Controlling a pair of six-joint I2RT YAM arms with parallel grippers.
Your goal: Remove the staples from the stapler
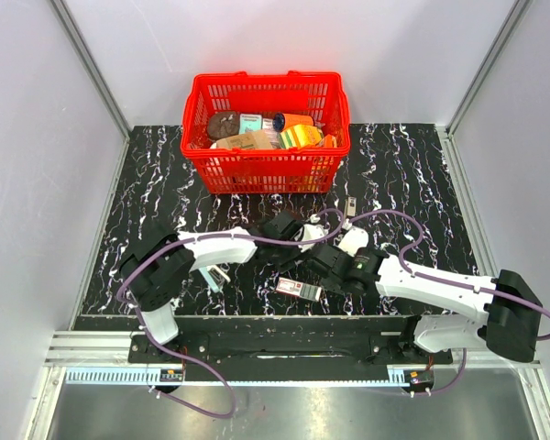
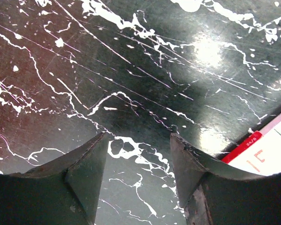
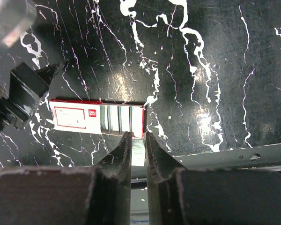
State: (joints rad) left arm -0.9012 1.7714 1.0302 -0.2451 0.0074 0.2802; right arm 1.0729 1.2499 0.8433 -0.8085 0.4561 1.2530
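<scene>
The desk (image 2: 131,56) is glossy, smooth black stone-look with white veins, mirroring the lamps. The basket (image 1: 266,170) is red plastic lattice. The carton (image 3: 75,117) is matt white-and-red card. The right pincer (image 3: 138,137) has matt, scuffed dark plastic fingers (image 3: 117,159) clamping a silvery metal strip (image 3: 138,152)

Robot lab test cell: plain white panel walls (image 1: 37,183) on aluminium framing (image 1: 92,73), black marble-patterned surface (image 1: 403,183), left arm (image 1: 211,247) and right arm (image 1: 440,286) bolted to a rail (image 1: 284,346), staged red basket (image 1: 266,170) of groceries.
</scene>
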